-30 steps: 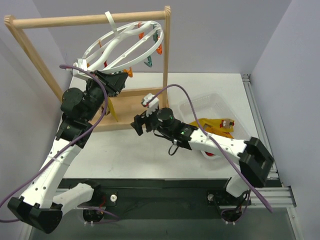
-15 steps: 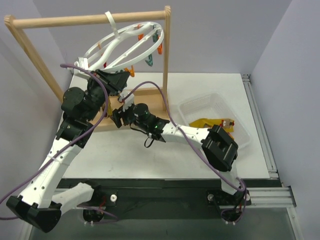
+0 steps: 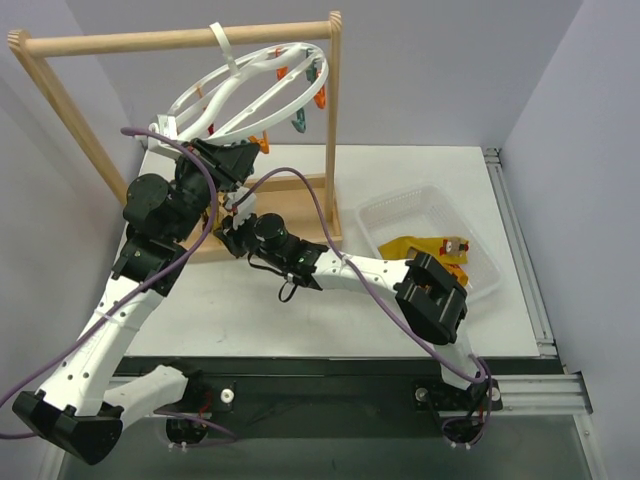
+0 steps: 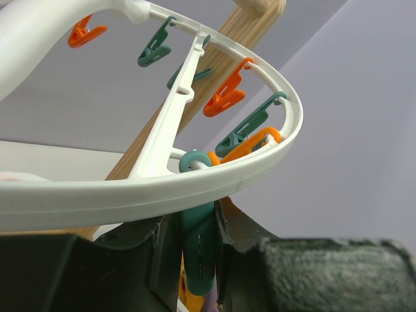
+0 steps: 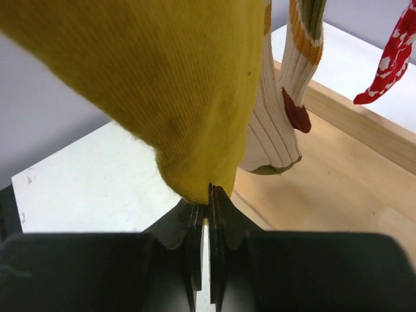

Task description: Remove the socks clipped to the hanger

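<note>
The white ring hanger [image 3: 250,85] hangs tilted from the wooden rack, carrying orange and teal clips. My left gripper [image 3: 226,160] is shut on a teal clip [image 4: 200,250] just under the hanger's rim [image 4: 195,188]. From that clip hangs a mustard yellow sock [image 5: 162,84]. My right gripper [image 5: 208,195] is below it, shut on the sock's bottom edge. Beside it hang a cream ribbed sock [image 5: 279,123] with orange stripes and a red sock [image 5: 390,62] with a white pattern. In the top view the right gripper [image 3: 233,226] sits under the hanger.
The wooden rack [image 3: 170,40] has a flat base plank [image 5: 338,188] beneath the socks. A clear basket [image 3: 400,212] at the right holds yellow socks [image 3: 425,248]. The right arm stretches across the table from the basket side.
My right arm swung left from near the basket to under the hanger. Its jaws closed on the yellow sock. The left gripper kept hold of the clip.
</note>
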`<control>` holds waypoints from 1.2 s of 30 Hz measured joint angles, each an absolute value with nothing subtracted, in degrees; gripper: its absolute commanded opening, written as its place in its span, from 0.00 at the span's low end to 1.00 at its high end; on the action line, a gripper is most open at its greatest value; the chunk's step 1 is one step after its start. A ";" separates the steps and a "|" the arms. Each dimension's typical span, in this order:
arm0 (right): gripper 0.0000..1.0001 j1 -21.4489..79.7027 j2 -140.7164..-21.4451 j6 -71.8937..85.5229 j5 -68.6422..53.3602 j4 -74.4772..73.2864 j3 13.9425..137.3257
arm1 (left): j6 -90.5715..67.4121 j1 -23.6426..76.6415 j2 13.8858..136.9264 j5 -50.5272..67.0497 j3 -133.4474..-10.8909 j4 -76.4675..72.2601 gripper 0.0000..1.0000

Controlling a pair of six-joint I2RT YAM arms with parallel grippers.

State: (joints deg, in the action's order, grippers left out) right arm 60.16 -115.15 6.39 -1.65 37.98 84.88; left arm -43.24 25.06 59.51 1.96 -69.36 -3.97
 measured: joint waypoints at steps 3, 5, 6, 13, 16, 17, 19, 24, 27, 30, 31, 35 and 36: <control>0.00 60.60 -115.15 6.57 -0.78 37.87 84.88 | -43.22 25.06 59.51 1.93 -69.36 -3.97 0.15; 0.00 60.75 -115.09 6.52 -0.34 37.39 84.88 | -43.09 25.06 59.51 1.93 -69.36 -3.86 0.29; 0.00 60.86 -114.93 6.50 -0.21 36.99 84.84 | -42.94 25.06 59.48 1.93 -69.36 -3.70 0.36; 0.00 60.71 -108.49 8.97 -1.78 33.82 79.83 | -38.26 25.63 58.22 3.53 -69.45 1.83 0.77; 0.00 60.01 -104.29 11.44 -4.99 32.16 77.41 | -35.44 25.80 55.96 3.95 -69.49 6.24 0.78; 0.00 59.70 -103.39 12.36 -5.87 31.75 77.06 | -34.54 25.80 55.13 4.14 -69.58 7.57 0.78; 0.00 58.67 -101.36 14.57 -8.51 30.44 76.53 | -32.71 25.80 53.52 4.51 -70.24 10.26 0.78; 0.00 56.62 -98.50 18.06 -12.03 26.28 76.47 | -28.64 25.80 49.19 4.49 -72.60 16.45 0.70; 0.00 56.45 -97.12 19.18 -12.38 24.53 75.53 | -26.37 25.85 46.54 2.50 -73.67 19.81 0.66; 0.00 56.47 -96.01 20.16 -12.45 22.83 74.39 | -23.79 26.22 43.75 -3.05 -74.54 23.88 0.65; 0.00 56.47 -95.83 20.43 -12.45 22.35 74.22 | -22.94 26.30 42.89 -5.10 -74.85 25.06 0.65; 0.00 56.66 -95.31 21.08 -12.47 21.02 74.02 | -19.55 26.50 41.54 -12.40 -77.08 29.15 0.67; 0.00 56.71 -95.09 21.15 -12.49 20.73 74.02 | -18.96 26.52 41.71 -13.96 -77.60 29.93 0.68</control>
State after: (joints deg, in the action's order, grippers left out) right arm 56.71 -95.09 21.15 -12.49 20.73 74.02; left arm -18.96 26.52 41.71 -13.96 -77.60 29.93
